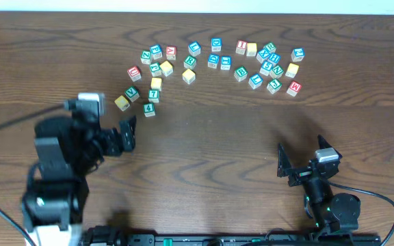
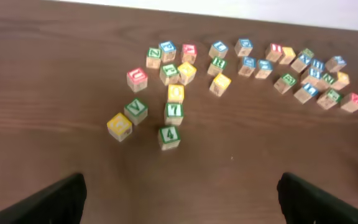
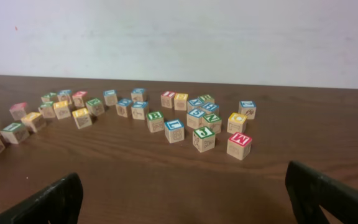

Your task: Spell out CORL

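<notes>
Many wooden letter and number blocks (image 1: pixel 214 63) lie scattered in a band across the far half of the table. A red block that seems to read C (image 2: pixel 136 78) lies at the left end of the band (image 1: pixel 134 72). A blue block that reads L (image 3: pixel 174 129) and a red M block (image 3: pixel 239 144) lie near the right end. My left gripper (image 1: pixel 124 135) is open and empty, just in front of the green 4 block (image 2: pixel 169 137); the left wrist view shows its jaws (image 2: pixel 180 199) wide apart. My right gripper (image 1: pixel 301 158) is open and empty (image 3: pixel 185 199), well in front of the blocks.
The brown wooden table (image 1: pixel 211 143) runs to a white wall (image 3: pixel 179 37) at the back. A black rail (image 1: pixel 204 239) lies along the front edge. Cables trail from both wrists.
</notes>
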